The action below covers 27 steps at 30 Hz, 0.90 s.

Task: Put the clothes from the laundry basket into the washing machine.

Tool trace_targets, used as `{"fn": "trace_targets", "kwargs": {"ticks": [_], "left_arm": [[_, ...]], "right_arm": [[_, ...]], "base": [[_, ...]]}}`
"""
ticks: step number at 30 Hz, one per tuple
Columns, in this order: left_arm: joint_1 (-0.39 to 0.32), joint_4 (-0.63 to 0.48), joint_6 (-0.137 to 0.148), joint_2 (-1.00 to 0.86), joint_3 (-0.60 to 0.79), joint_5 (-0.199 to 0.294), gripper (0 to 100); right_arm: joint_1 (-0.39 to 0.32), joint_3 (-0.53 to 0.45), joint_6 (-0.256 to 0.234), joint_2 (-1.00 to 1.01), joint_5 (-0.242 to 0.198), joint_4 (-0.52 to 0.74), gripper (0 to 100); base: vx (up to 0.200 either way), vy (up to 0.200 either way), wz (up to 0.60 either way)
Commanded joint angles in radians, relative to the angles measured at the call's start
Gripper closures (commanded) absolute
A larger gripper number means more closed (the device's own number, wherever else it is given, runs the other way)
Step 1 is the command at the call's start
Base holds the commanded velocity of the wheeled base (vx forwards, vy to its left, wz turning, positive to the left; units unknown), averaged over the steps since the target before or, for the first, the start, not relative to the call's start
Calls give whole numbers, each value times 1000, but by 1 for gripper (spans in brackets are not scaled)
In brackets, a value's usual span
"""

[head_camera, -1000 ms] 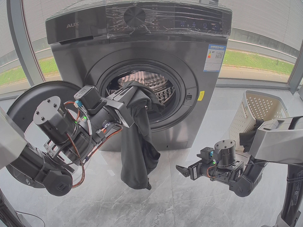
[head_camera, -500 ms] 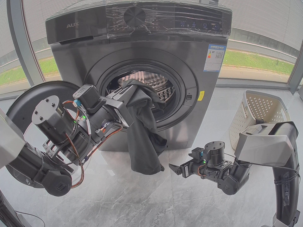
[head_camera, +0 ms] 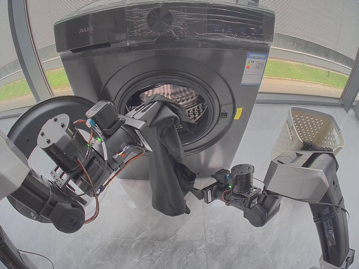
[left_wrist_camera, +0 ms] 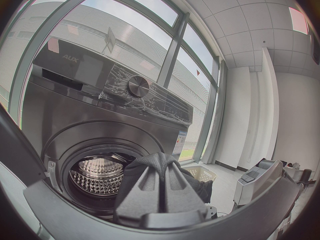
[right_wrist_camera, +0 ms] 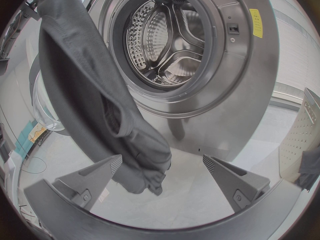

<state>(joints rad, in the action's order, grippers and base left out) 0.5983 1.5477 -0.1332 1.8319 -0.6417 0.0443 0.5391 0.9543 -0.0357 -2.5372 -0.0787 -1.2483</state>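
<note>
You're partway through the first piece. Your left gripper [head_camera: 157, 105] is clamped tight on the top of a dark garment [head_camera: 168, 169], held at the left rim of the washer [head_camera: 93, 68] opening. A fold sits at the rim, but most of the cloth hangs outside, down the washer's front and just above the floor. The drum [right_wrist_camera: 166, 50] looks bare in the right wrist view, so I judge nothing is loaded yet.

Your right gripper [head_camera: 194, 192] is low near the floor, jaws spread wide and holding nothing. The garment's tail is just in front of them; I can't tell if it touches.

More dark cloth [head_camera: 314, 146] lies in the basket [head_camera: 314, 126], off the washer's right front corner, so at least one more trip remains. The door [head_camera: 33, 120] stands swung open on the left, behind your left arm, clear of the opening. The dangling tail is the main obstacle: it could catch on the lower rim unless you lift it in
</note>
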Motion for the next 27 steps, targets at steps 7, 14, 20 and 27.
{"fn": "trace_targets", "kwargs": {"ticks": [7, 14, 20, 27], "left_arm": [[0, 0, -13, 1, 0, 0, 100], [-2, 0, -13, -2, -1, 0, 100], [-3, 0, -13, -11, 7, 0, 100], [-11, 2, -14, -10, 8, 0, 100]], "right_arm": [[65, 51, -9, -40, -84, -37, 0], [71, 112, -9, -69, -90, -39, 0], [67, 185, -9, -126, -84, -72, 100], [53, 161, -7, -117, -84, -83, 100]], "base": [[0, 0, 0], [0, 0, 0], [0, 0, 0], [0, 0, 0]]}}
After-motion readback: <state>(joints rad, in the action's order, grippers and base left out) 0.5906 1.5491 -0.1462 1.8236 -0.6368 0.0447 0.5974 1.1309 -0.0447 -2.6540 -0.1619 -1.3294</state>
